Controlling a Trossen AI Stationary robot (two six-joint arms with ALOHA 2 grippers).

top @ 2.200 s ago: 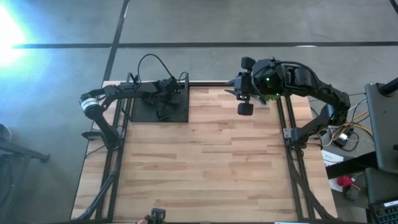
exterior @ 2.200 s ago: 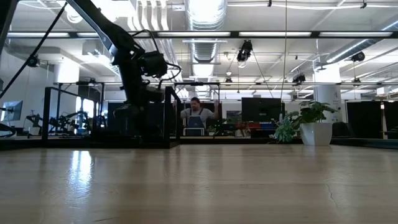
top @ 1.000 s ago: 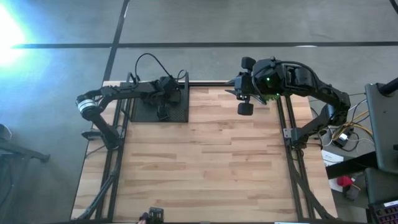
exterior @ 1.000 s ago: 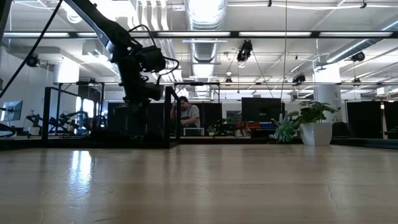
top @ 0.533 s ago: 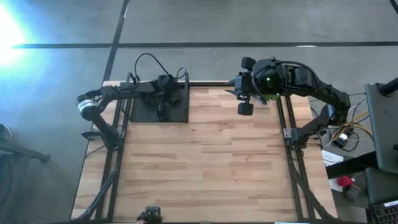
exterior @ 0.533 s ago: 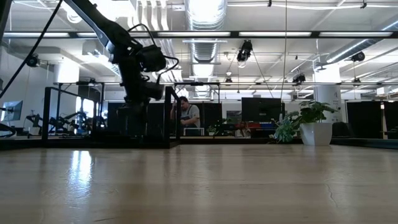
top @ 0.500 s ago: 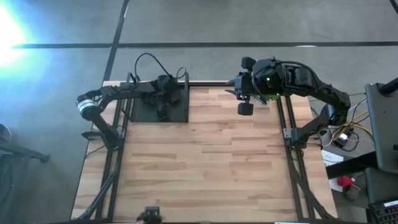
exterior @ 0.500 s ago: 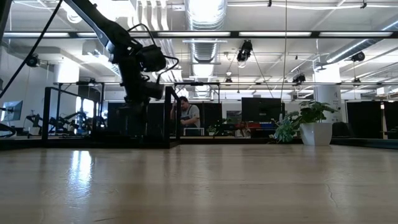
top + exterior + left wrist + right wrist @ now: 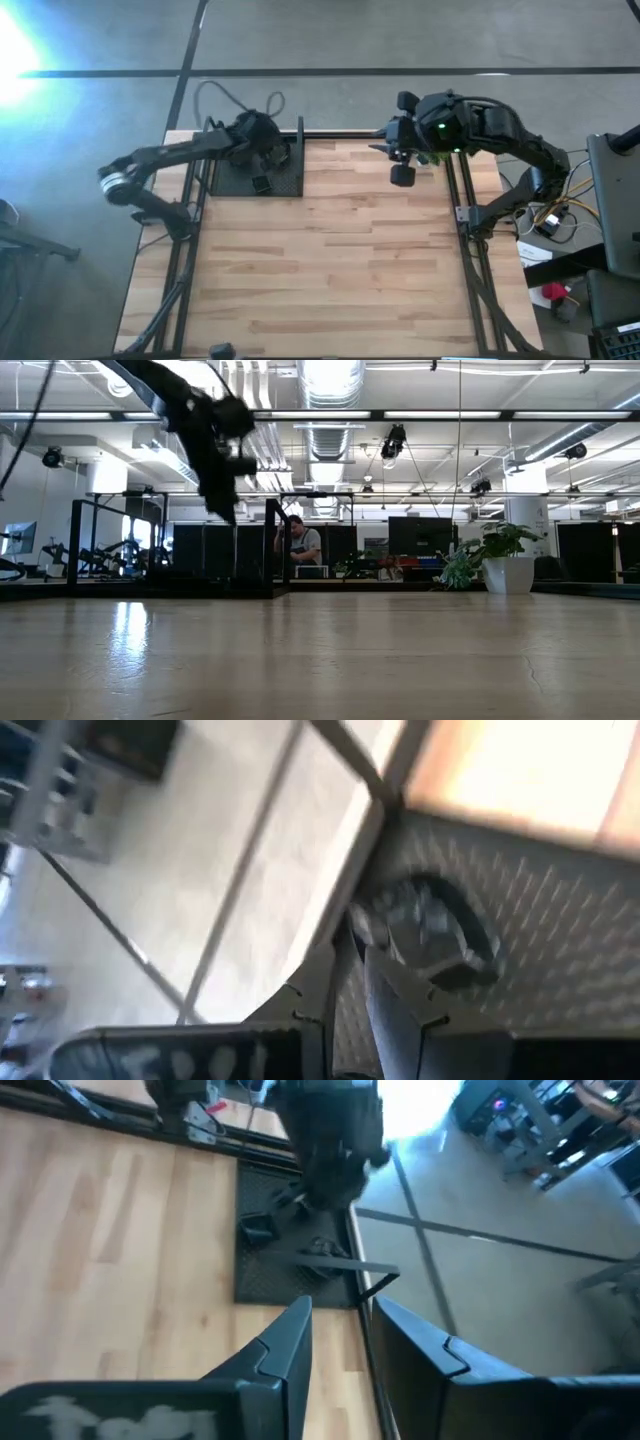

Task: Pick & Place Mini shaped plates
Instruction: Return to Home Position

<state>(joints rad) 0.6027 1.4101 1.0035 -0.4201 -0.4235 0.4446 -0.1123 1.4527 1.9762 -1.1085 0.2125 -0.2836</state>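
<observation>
A black textured tray [image 9: 288, 178] lies at the table's far left corner. My left gripper [image 9: 262, 172] hangs above it, raised clear of the table in the low view [image 9: 228, 508], and is slightly open. Mini plates [image 9: 258, 1230] [image 9: 322, 1248] rest on the tray [image 9: 270, 1275]. My right gripper [image 9: 403, 176] waits high over the table's far right part. Its fingers [image 9: 300, 1335] stand slightly apart with nothing between them. My left gripper has nothing between its two fingertips. The fingers slant down from the table's left side. A mini plate lies beyond the fingertips on the tray [image 9: 570, 910]. The picture is blurred.
Dark metal frame rails [image 9: 196, 230] [image 9: 466, 250] run along the table's left and right edges, and an upright bar [image 9: 300, 132] stands by the tray's right side. Bare wood [image 9: 320, 260] fills the middle and near part. Beyond the table stand a potted plant [image 9: 500, 550] and a person [image 9: 300, 548].
My left gripper has risen from just above the tray to well clear of it and has rolled about its own axis, opening slightly. The left arm's elbow has swung out toward the table's left.
</observation>
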